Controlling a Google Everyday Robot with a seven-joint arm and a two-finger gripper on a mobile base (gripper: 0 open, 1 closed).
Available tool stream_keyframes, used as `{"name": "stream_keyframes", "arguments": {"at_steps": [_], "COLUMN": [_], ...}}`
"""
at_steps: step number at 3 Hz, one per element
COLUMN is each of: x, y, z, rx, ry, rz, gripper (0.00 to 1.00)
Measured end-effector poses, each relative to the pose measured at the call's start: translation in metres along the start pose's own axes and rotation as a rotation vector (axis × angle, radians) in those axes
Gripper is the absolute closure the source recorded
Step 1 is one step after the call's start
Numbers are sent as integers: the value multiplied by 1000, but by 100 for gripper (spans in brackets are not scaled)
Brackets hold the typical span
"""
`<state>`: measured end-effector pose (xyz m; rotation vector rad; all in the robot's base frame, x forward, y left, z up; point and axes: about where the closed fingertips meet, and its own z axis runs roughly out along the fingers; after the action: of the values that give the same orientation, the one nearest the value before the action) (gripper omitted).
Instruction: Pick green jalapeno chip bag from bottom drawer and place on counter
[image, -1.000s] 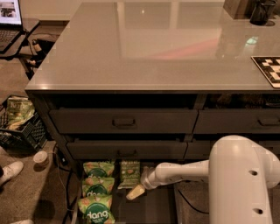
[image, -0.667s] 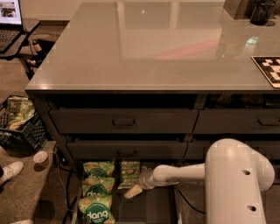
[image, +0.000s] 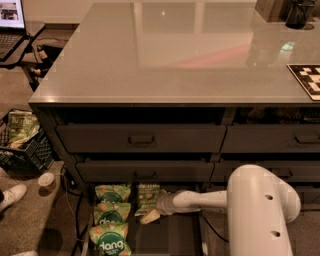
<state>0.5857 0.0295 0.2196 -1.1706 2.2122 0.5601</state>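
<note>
Work is barely begun: the end effector (image: 150, 216) is by the green jalapeno chip bag (image: 148, 195) in the bottom drawer (image: 172, 239); whether its jaws are apart or together cannot be told. The desk (image: 175, 55) is not reached.

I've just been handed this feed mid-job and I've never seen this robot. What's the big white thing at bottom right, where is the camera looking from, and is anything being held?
The big white shape is the robot's own arm, seen close up. There is only one camera view. It looks down past the arm at a drawer cabinet, and where the camera is mounted is not known. The arm reaches left into the open bottom drawer. Its tip, the gripper, sits low in the drawer at the lower edge of the green jalapeno chip bag. It does not have hold of the bag. Three brighter green "dang" bags lie to the left. The counter on top carries a checkered board at its right edge and a dark cup at the far corner. The chip bag is not up there yet.
</note>
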Motion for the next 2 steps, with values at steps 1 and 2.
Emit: {"name": "stream_keyframes", "arguments": {"at_steps": [1, 2], "x": [3, 6], "y": [-11, -26], "z": [15, 25], "rx": [11, 40], "ry": [4, 10], "rz": [10, 24], "gripper": [0, 0]}}
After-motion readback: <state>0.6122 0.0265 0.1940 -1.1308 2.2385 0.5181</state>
